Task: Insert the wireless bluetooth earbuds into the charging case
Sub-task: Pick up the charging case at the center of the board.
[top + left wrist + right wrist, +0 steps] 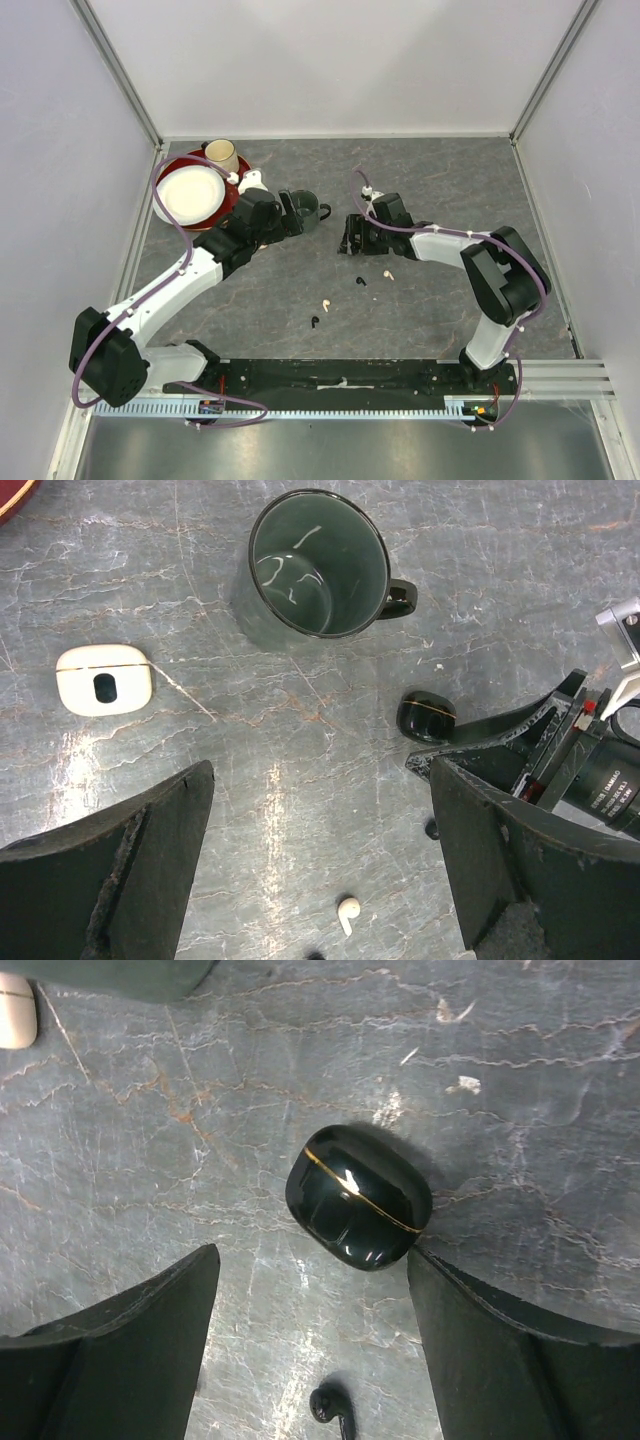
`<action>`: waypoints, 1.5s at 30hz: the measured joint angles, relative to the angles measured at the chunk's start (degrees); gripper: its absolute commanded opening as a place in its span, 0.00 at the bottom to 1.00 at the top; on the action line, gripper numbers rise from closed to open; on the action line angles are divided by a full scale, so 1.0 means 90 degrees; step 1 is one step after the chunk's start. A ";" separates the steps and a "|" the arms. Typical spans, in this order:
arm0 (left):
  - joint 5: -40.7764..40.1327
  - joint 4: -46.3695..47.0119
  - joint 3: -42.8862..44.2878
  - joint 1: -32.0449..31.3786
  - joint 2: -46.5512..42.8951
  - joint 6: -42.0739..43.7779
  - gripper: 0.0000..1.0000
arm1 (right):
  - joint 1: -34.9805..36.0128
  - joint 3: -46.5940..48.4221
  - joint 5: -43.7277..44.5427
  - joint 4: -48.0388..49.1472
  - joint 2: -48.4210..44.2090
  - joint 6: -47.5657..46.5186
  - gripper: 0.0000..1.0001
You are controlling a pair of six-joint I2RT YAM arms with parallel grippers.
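Observation:
A closed glossy black charging case (358,1197) with a gold seam lies on the table just beyond my right gripper (312,1260), close to its right fingertip. That gripper is open and holds nothing. A black earbud (330,1408) lies below and between its fingers. From above, two white earbuds (389,273) (325,305) and two black earbuds (361,280) (315,321) lie loose mid-table. My left gripper (320,780) is open and empty beside the mug. A closed white charging case (103,679) lies to its left, and the black case (426,717) to its right.
A dark green mug (305,208) stands between the two grippers, mouth up and empty. At the back left, a white plate (190,192) sits on a red plate (232,190) beside a cream cup (221,155). White walls enclose the table on three sides.

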 measured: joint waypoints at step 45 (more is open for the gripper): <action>-0.0046 -0.0066 -0.0255 0.0019 -0.0299 0.0328 0.95 | 0.0512 0.0702 0.0748 -0.0661 0.0447 -0.4401 0.65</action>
